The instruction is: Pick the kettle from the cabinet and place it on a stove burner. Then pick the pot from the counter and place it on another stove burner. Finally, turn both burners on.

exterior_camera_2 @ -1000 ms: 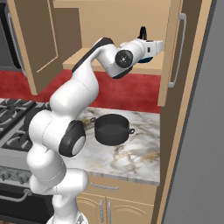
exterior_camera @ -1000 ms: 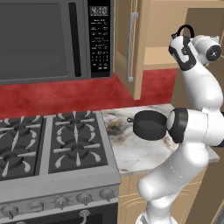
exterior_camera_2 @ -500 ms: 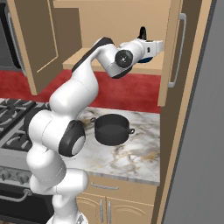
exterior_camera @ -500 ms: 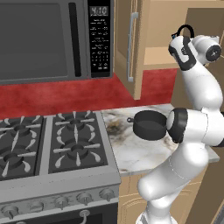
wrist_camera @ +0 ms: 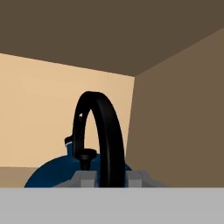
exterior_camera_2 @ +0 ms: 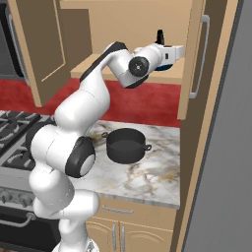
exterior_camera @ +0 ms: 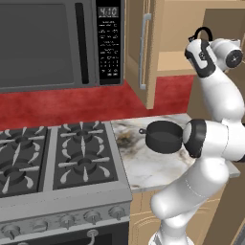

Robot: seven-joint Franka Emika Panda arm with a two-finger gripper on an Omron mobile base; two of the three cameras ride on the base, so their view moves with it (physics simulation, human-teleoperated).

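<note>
The blue kettle (wrist_camera: 52, 175) sits on the inner shelf of the tan cabinet (exterior_camera_2: 93, 61), its black arched handle (wrist_camera: 103, 131) rising close in the hand view. My gripper (wrist_camera: 110, 178) is inside the cabinet with a grey finger pressed on each side of that handle, shut on it. From the right base view the kettle (exterior_camera_2: 166, 66) peeks out under the hand, and my gripper (exterior_camera_2: 166, 50) is at its handle. The dark pot (exterior_camera: 163, 136) (exterior_camera_2: 126, 144) stands on the marble counter (exterior_camera: 143, 170) (exterior_camera_2: 147, 179). The stove burners (exterior_camera: 81, 160) lie left of it.
The open cabinet door (exterior_camera: 143, 52) hangs over the counter's left part; another door with a silver bar handle (exterior_camera_2: 199, 56) stands at the right. A black microwave (exterior_camera: 57, 43) hangs above the range, whose knobs (exterior_camera: 67, 221) line the front. A tall brown cabinet side (exterior_camera_2: 216, 147) borders the right.
</note>
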